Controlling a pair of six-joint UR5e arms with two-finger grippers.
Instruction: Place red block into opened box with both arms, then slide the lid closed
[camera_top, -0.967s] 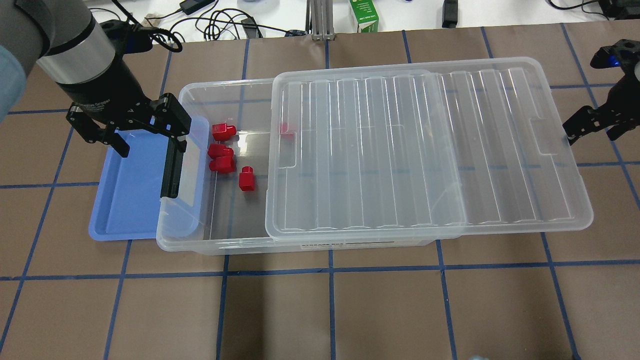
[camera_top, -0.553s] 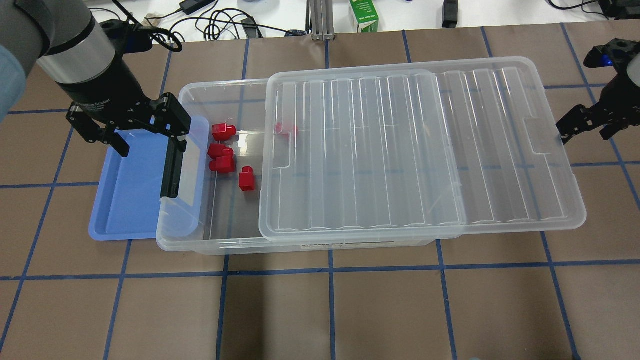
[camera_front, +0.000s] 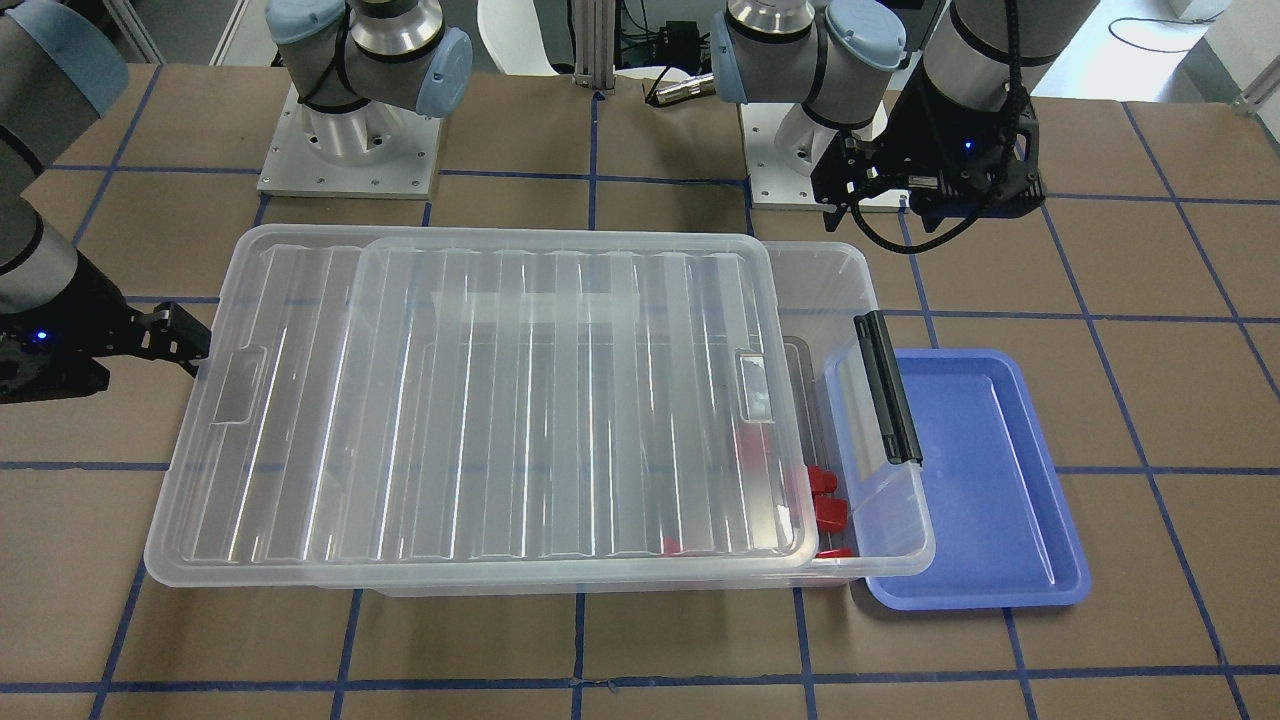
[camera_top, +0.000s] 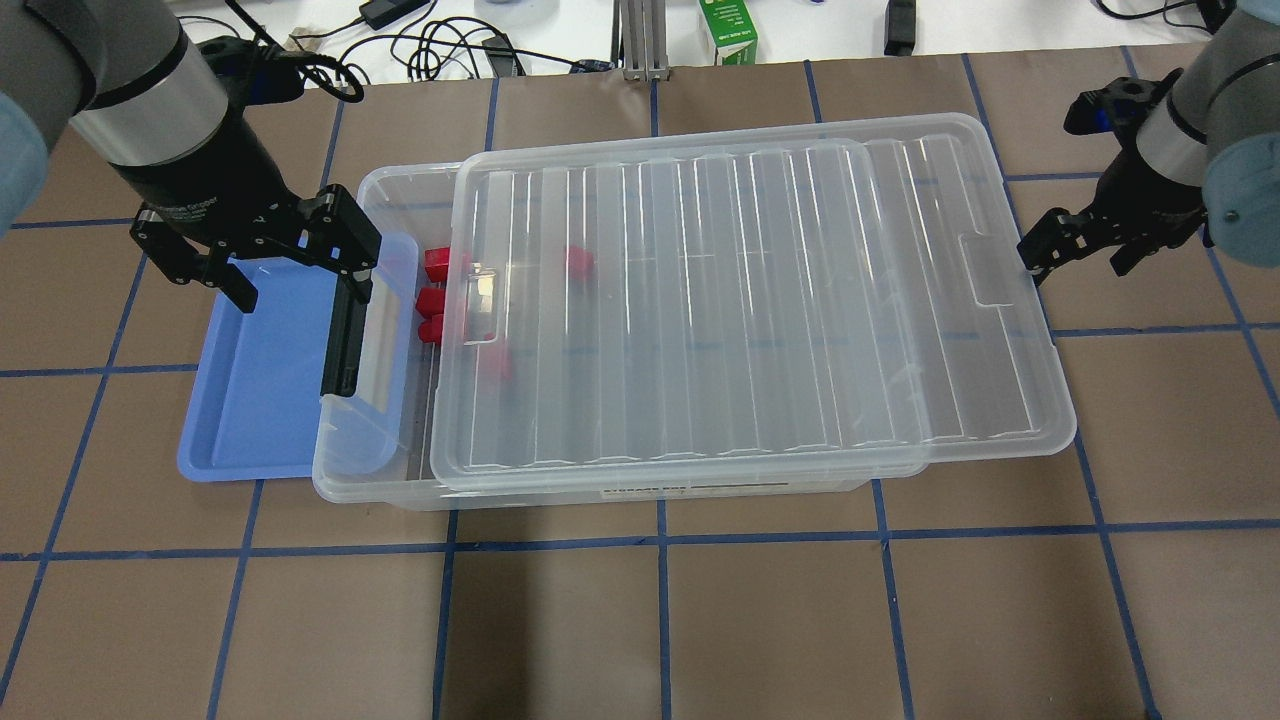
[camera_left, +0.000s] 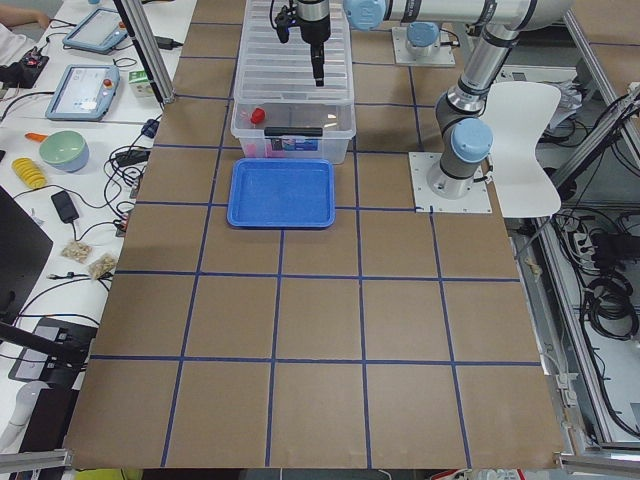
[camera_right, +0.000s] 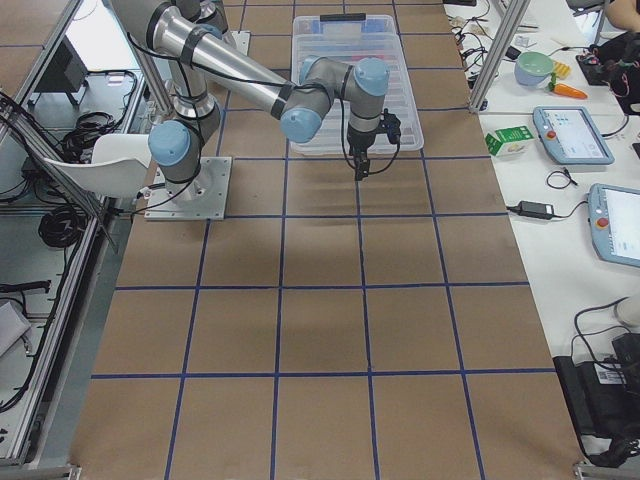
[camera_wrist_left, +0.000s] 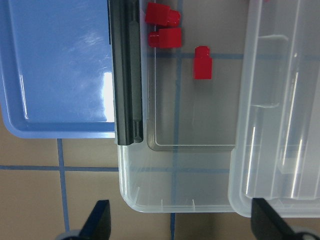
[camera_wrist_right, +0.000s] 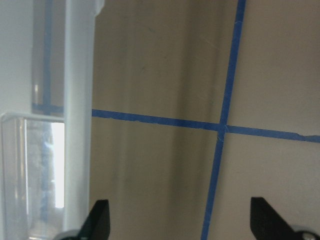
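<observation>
Left gripper (camera_top: 300, 292): jaws wide apart, gripping nothing, hovering above the handle end of the box (camera_top: 380, 495). In the wrist view the black clip handle (camera_top: 343, 340) and the box's end wall sit in front of the fingertips. The red block (camera_wrist_left: 202, 62) lies on the box floor, low beneath the jaws and apart from both fingers, close to the lid's nearer short edge. A second block (camera_wrist_left: 165, 37) and a third block (camera_wrist_left: 160, 14) lie by the handle-end wall, and a further block (camera_top: 578, 262) shows red through the lid (camera_top: 750, 300). The lid rests on the box and covers most of it. It leaves a strip open at the handle end and overhangs the opposite end. Right gripper (camera_top: 1082, 258): jaws apart, only table between them. One finger is at the lid's overhanging short edge beside the notch; contact looks likely but I cannot tell for sure. The box's handle end overlaps the blue tray (camera_top: 250, 400).
</observation>
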